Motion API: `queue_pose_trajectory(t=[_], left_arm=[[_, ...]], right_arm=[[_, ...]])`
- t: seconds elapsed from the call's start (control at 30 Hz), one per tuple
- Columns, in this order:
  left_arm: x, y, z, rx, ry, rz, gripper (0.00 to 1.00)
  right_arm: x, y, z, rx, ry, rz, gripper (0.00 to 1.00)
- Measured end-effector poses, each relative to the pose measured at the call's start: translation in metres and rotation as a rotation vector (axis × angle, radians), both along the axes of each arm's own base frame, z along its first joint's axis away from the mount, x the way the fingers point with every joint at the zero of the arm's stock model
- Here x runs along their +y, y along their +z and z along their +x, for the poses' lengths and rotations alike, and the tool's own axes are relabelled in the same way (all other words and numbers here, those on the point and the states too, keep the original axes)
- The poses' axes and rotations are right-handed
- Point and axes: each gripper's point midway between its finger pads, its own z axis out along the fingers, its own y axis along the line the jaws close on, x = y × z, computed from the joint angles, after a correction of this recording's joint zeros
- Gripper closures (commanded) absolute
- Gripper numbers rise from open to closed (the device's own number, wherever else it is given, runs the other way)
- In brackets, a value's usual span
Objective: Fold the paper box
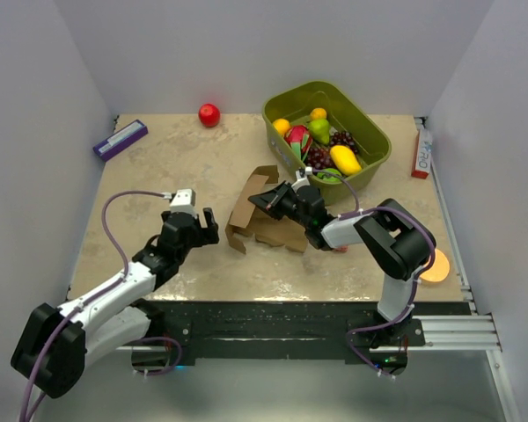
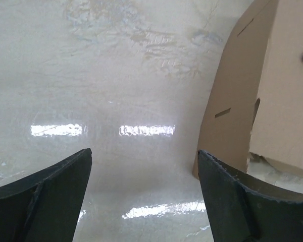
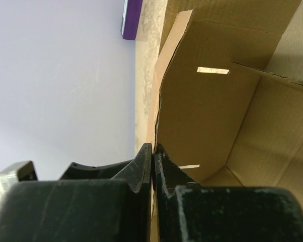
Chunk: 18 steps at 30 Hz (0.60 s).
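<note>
Right gripper [image 3: 152,149], I see, is clamped on a flap of the paper box [image 1: 246,215]; left gripper [image 2: 144,151] gapes wide, released, just beside it.

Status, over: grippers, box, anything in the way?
Right gripper shut on paper box flap. Left gripper open beside box, holding nothing. Box partly folded. Green bin close behind.
</note>
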Motion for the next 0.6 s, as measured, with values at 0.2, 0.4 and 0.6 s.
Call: queue_pose_trajectory(t=[0.2,0.4,0.6], left_arm=[[-0.012,-0.026,-0.013,0.012,-0.108,-0.018,0.20],[-0.034,-0.033,-0.012,-0.018,-0.252,-0.025,0.29],[-0.047,-0.015,-0.007,-0.111,-0.341,-0.036,0.27]], right_arm=[[0.000,0.000,0.000,0.000,0.000,0.000,1.00],[-0.001,-0.001,0.002,-0.009,-0.009,-0.010,1.00],[-0.005,-0.002,0.005,-0.031,-0.031,-0.026,1.00]])
